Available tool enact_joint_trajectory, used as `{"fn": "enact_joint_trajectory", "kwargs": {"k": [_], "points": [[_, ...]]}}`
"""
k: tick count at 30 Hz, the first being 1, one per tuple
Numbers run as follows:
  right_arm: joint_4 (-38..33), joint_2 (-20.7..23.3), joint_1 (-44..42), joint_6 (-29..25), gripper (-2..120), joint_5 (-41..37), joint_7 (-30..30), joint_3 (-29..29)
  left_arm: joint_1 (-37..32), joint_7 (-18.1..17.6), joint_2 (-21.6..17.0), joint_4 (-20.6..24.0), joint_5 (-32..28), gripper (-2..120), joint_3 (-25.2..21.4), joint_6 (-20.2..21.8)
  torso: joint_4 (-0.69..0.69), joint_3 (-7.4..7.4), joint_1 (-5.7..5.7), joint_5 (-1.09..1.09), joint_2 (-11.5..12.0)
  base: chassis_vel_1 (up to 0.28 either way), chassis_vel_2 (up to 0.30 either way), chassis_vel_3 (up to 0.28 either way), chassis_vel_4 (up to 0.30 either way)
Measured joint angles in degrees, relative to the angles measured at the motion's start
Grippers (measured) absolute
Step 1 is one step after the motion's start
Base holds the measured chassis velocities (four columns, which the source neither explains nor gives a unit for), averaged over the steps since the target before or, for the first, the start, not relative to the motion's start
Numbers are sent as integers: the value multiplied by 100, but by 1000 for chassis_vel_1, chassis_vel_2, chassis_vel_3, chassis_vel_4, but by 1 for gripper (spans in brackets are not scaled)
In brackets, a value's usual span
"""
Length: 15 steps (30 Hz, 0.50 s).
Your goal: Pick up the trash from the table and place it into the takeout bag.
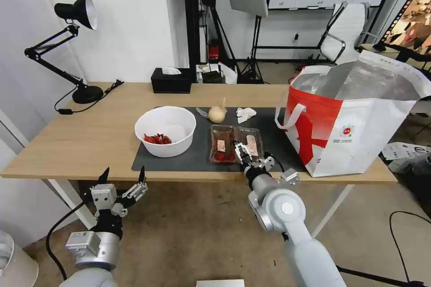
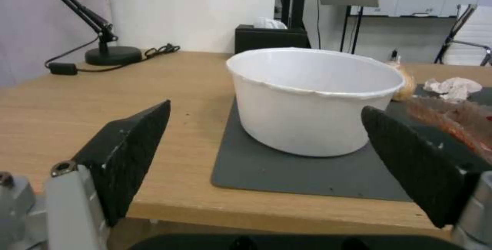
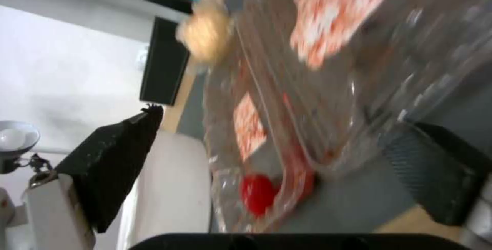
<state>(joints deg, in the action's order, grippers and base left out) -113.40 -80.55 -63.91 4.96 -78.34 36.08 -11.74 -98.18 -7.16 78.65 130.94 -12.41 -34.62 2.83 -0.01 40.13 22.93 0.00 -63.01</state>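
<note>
Bench [image 1: 90,139] light wood, dark grey mat [image 1: 179,157] along its near middle. Takeout bag [image 1: 354,125] upright on bench's right end, mouth open, foil lining showing. White bowl [image 1: 165,131] with red scraps on mat's left part. Clear hinged tray [image 1: 226,142] just right of bowl. Beige lump [image 1: 217,114] and crumpled tissue [image 1: 245,114] behind tray, near mat's far edge. Right claw [image 1: 244,152] at tray's near edge, jaws spread either side of tray, not clenched. Left claw [image 1: 124,175] released, held in front of bench's front edge, above top's height, facing bowl.
</note>
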Motion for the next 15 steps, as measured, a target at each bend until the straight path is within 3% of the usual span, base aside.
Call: {"fn": "enact_joint_trajectory", "kwargs": {"k": [5, 9, 11, 15], "points": [[-97, 247, -45, -76, 100, 1147, -710, -22, -36, -1, 23, 9, 32, 100, 3, -39, 1, -1, 0, 0, 0, 0, 0, 0, 0], [-123, 484, 97, 28, 100, 1592, -1257, -30, -65, -1, 37, 20, 52, 100, 2, -122, 0, -1, 0, 0, 0, 0, 0, 0, 0], [-115, 538, 167, 126, 100, 1612, -1385, -10, -74, -1, 39, 25, 53, 100, -2, -131, 0, -1, 0, 0, 0, 0, 0, 0, 0], [28, 584, 524, 852, 100, 1249, -1434, 219, -98, -1, 49, 37, 55, 100, -36, -151, 1, -2, 0, -1, 0, 0, 0, 0, 0]]}}
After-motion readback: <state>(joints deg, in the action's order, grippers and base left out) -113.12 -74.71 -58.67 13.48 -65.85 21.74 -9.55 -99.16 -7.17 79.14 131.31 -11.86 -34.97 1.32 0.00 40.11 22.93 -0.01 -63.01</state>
